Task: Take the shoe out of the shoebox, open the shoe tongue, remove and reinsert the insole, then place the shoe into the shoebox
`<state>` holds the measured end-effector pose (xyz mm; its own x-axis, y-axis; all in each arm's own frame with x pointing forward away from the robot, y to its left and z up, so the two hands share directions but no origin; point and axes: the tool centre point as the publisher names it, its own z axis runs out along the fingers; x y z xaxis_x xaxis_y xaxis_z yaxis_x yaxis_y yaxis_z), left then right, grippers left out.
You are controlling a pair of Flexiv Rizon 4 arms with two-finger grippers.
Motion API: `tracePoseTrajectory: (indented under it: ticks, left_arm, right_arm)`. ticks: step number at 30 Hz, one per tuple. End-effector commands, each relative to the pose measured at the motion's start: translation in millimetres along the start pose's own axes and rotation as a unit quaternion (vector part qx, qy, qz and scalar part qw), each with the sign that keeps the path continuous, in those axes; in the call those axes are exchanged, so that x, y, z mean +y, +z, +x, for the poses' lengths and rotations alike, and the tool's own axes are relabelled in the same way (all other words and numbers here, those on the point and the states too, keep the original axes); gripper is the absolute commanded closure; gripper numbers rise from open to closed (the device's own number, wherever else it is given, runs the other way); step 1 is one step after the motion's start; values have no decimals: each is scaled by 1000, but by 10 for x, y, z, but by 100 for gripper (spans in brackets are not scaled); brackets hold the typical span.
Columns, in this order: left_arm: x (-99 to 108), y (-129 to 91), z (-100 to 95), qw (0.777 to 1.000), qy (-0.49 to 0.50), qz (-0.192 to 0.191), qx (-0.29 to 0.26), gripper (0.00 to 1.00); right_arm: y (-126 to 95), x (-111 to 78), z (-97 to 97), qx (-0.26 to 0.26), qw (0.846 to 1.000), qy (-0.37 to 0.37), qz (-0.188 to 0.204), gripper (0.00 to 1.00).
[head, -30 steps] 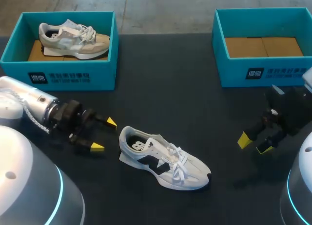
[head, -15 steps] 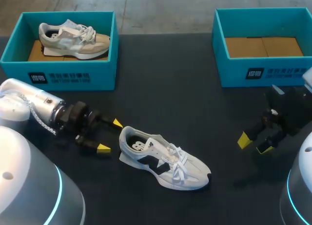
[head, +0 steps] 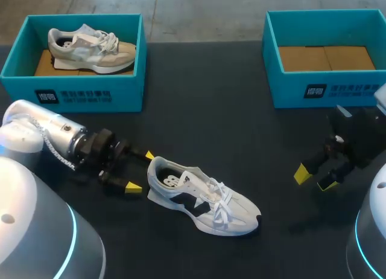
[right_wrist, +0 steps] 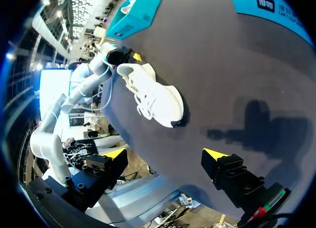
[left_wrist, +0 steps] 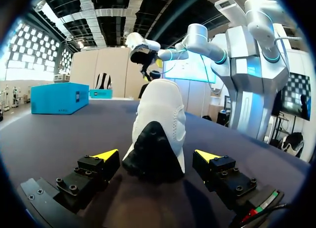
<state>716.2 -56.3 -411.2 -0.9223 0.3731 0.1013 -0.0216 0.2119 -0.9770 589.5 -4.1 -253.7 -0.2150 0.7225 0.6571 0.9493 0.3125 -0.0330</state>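
Note:
A white shoe (head: 202, 200) with black side marks lies on the dark table, its heel toward my left arm. My left gripper (head: 142, 170) stands open right at that heel. In the left wrist view the heel (left_wrist: 158, 134) fills the gap between the yellow tips of the left gripper (left_wrist: 157, 154), and neither finger is seen touching it. My right gripper (head: 315, 179) hangs open and holds nothing at the table's right side, well away from the shoe. From its wrist view, the right gripper (right_wrist: 165, 153) looks across at the shoe (right_wrist: 153, 97).
A teal shoebox (head: 90, 95) at the back left holds a beige shoe (head: 90, 49). A second teal shoebox (head: 325, 89) at the back right shows only its cardboard floor. Bare dark table lies between the boxes and around the white shoe.
My left gripper has slid rightward along the table to the white shoe's heel, staying open. The right arm and the shoe have not moved.

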Motion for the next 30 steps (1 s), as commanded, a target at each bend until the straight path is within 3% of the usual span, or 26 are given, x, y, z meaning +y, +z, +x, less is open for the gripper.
tracePoseTrajectory:
  ticks: [1,11,12,30]
  left_arm:
    - [8,10,-3,1000,0,0,0,0]
    - [8,10,-3,1000,0,0,0,0]
    - [-6,168,42,1000,0,-2,18,0]
    - [-17,143,-13,1000,0,-1,14,0]
  right_arm:
    - [6,-8,5,-1,1000,1,0,0]
    - [6,-8,5,-1,1000,1,0,0]
    - [6,-8,5,-1,1000,1,0,0]
    - [6,-8,5,-1,1000,1,0,0]
